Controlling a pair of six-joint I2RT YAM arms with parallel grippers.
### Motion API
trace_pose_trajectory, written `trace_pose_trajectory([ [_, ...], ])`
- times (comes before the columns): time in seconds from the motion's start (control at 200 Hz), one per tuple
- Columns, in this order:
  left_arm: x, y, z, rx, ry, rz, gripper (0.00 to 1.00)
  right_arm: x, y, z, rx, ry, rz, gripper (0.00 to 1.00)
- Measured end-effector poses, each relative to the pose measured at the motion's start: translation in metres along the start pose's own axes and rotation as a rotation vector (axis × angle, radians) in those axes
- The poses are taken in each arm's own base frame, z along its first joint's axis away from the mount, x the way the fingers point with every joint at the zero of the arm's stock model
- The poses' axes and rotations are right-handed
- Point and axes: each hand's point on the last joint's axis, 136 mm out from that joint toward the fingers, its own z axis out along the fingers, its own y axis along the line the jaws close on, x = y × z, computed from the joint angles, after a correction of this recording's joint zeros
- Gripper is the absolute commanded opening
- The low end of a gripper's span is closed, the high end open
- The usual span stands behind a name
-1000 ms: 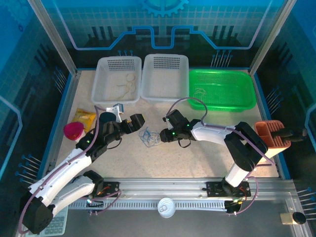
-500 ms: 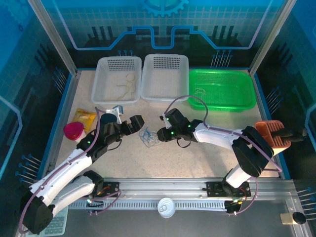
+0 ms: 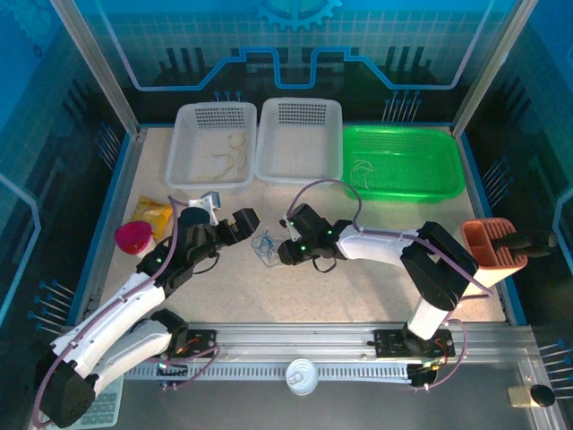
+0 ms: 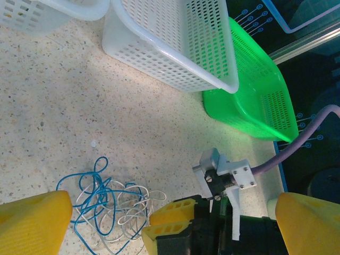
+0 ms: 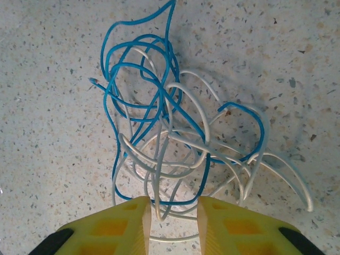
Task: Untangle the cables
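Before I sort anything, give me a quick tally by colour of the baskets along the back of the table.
White: 2, the left white basket and the middle white basket
Green: 1, the green basket
Total: 3

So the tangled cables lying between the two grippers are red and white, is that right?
Not red. The tangled cables between the left gripper and the right gripper are blue and white, as the right wrist view shows.
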Motion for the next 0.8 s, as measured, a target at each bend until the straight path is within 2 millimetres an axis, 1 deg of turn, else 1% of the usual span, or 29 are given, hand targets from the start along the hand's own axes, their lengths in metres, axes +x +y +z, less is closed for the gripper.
trace_pose_trajectory([
  [0.125, 0.000, 0.000, -0.001, 0.000, 0.000, 0.000, 0.99, -0.002, -0.001, 0.002, 0.008, -0.002, 0.000, 0.23],
  [0.255, 0.000, 0.000, -0.002, 0.001, 0.000, 0.000, 0.99, -0.007, -0.001, 0.005, 0.014, -0.011, 0.000, 0.22],
  [0.29, 0.001, 0.001, -0.002, -0.001, 0.000, 0.000, 0.99, -0.007, -0.001, 0.005, 0.013, -0.012, 0.000, 0.20],
  [0.36, 0.002, 0.003, -0.001, -0.005, 0.004, -0.001, 0.99, -0.009, -0.001, 0.007, 0.014, -0.011, 0.002, 0.18],
  [0.5, 0.003, 0.004, -0.001, -0.007, 0.007, -0.001, 0.99, -0.008, -0.002, 0.011, 0.017, -0.004, 0.004, 0.00],
  [0.59, 0.004, 0.004, -0.001, -0.008, 0.007, -0.001, 0.99, -0.009, -0.001, 0.010, 0.015, -0.007, 0.007, 0.00],
  [0.685, 0.004, 0.004, -0.001, -0.007, 0.007, -0.001, 0.99, -0.010, 0.001, 0.004, 0.012, -0.011, 0.005, 0.00],
  [0.8, 0.003, 0.004, -0.001, -0.007, 0.006, -0.001, 0.99, -0.022, 0.009, -0.019, -0.016, -0.053, -0.002, 0.00],
])
